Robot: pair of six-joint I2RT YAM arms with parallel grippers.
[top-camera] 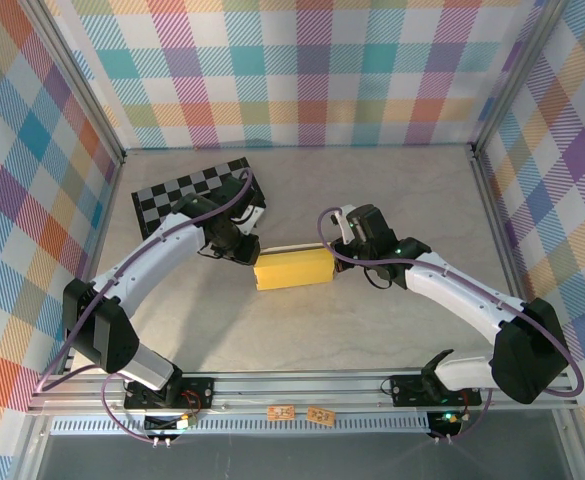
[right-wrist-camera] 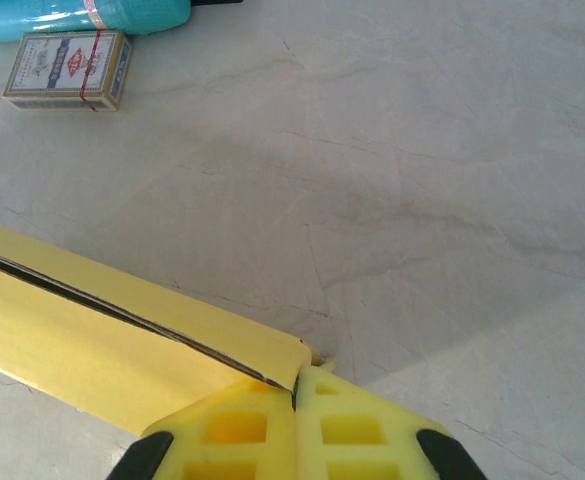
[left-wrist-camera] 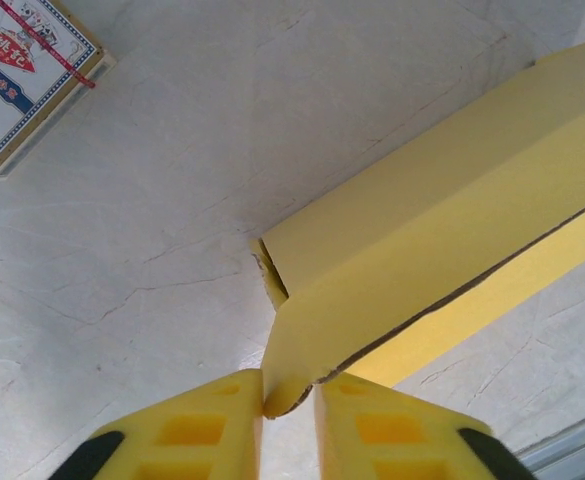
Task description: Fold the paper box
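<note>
The paper box (top-camera: 292, 268) is a yellow, long three-dimensional shape with its side standing up between both arms. My left gripper (top-camera: 250, 255) is at its left end. In the left wrist view, a curled corner flap of the box (left-wrist-camera: 442, 200) sits between the nearly closed jaws of that gripper (left-wrist-camera: 289, 395), touching both fingers. My right gripper (top-camera: 334, 245) is at the box's right end. Seen from the right wrist, its fingers (right-wrist-camera: 295, 385) are pressed together on the corner edge of the box (right-wrist-camera: 92, 330), whose top layer gapes along a dark seam.
A black-and-white checkerboard (top-camera: 187, 190) lies at the back left behind the left arm. A pack of cards (right-wrist-camera: 67, 68) and a teal tube (right-wrist-camera: 82, 15) lie on the table beyond the box. Plaid walls enclose the table on three sides.
</note>
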